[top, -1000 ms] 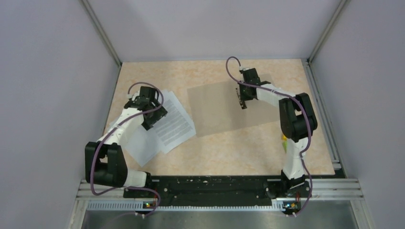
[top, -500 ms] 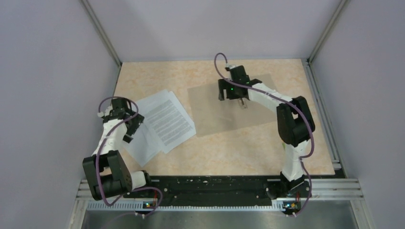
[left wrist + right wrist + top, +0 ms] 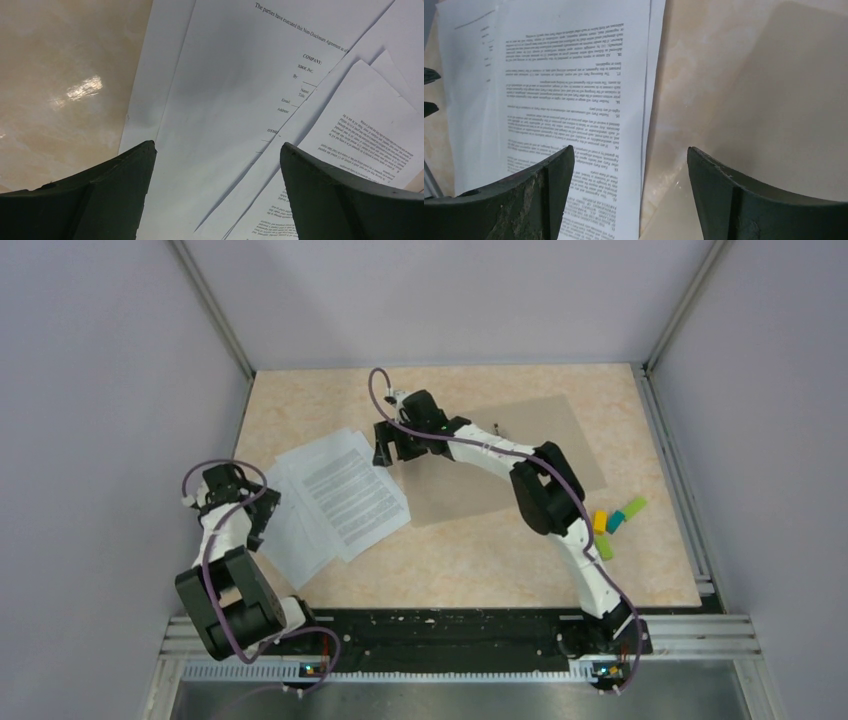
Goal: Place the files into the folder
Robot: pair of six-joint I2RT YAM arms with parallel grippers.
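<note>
The files (image 3: 335, 495) are several white sheets, some printed, fanned on the table left of centre. The folder (image 3: 455, 495) lies flat and brown just to their right. My left gripper (image 3: 258, 522) hangs open over the left edge of the sheets. In the left wrist view the left gripper (image 3: 217, 147) has the files (image 3: 235, 75) and bare tabletop beneath it. My right gripper (image 3: 390, 450) is open above the gap between files and folder. In the right wrist view the right gripper (image 3: 630, 150) straddles the files' edge (image 3: 574, 75) and the folder (image 3: 774, 75). Neither gripper holds anything.
Small green, yellow and teal blocks (image 3: 612, 523) lie on the table near the right arm's lower link. Grey walls close in the beige marbled tabletop (image 3: 480, 560) on three sides. A metal rail runs along its right edge.
The right arm swung left from over the folder's middle to its left edge by the files. The left gripper drew back left, to the edge of the sheets. The coloured blocks have come into sight.
</note>
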